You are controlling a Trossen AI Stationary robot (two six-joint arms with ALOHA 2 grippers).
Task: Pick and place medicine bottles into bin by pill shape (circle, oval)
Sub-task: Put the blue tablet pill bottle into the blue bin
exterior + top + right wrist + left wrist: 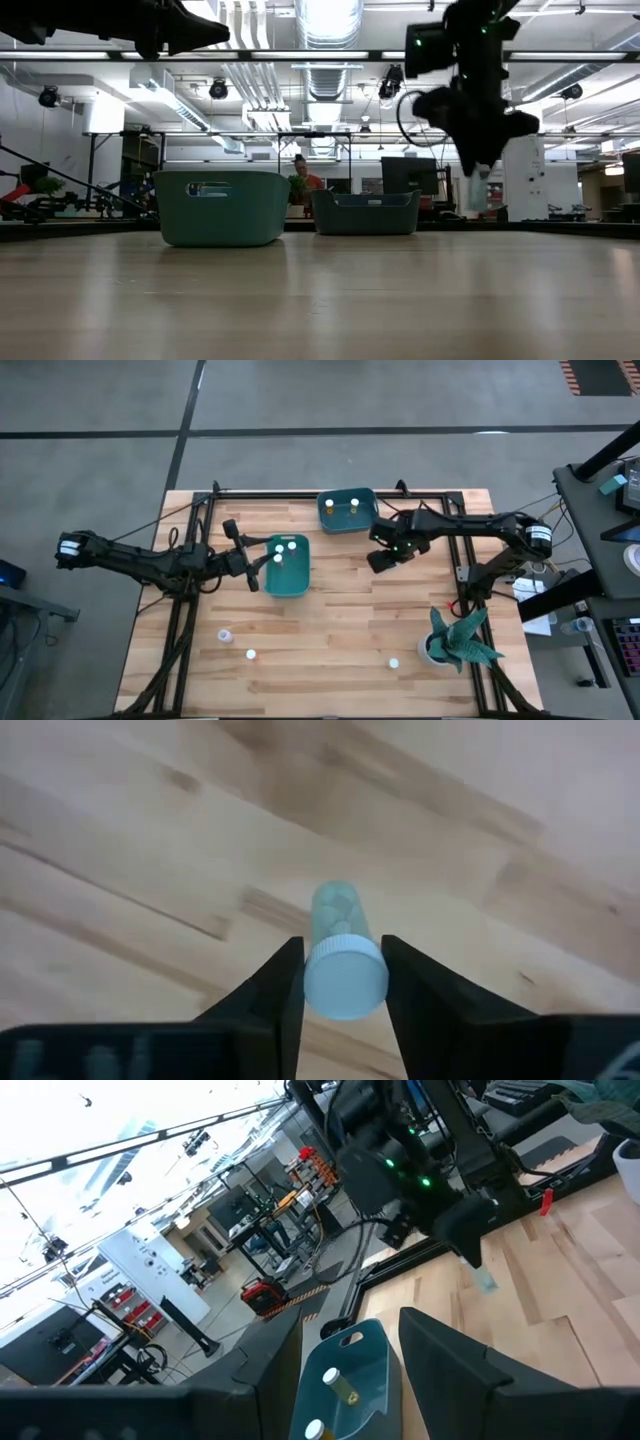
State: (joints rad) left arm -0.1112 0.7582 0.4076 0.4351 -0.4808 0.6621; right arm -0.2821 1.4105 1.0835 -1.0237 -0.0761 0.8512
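Observation:
My right gripper (343, 958) hangs over the table's middle right (384, 559), shut on a small clear greenish medicine bottle (336, 915) with a white cap. The same bottle (478, 192) shows below the fingers in the low view. My left gripper (345, 1380) stands open and level beside the nearer teal bin (286, 568), which holds three bottles. A second teal bin (347, 512) at the far edge holds two. Three loose bottles (225, 634), (251, 655), (394, 662) stand on the table near its front edge. My right gripper pinches the bottle at its white cap (345, 985), one finger on each side. The fingers come from above and point steeply down. The bottle hangs upright below them, cap up, lifted clear of the wooden table.
A teal-leaved plant in a white pot (455, 640) stands at the front right. Black frame rails (470, 575) run along the table's edges. Bare wood lies between the bins and the loose bottles.

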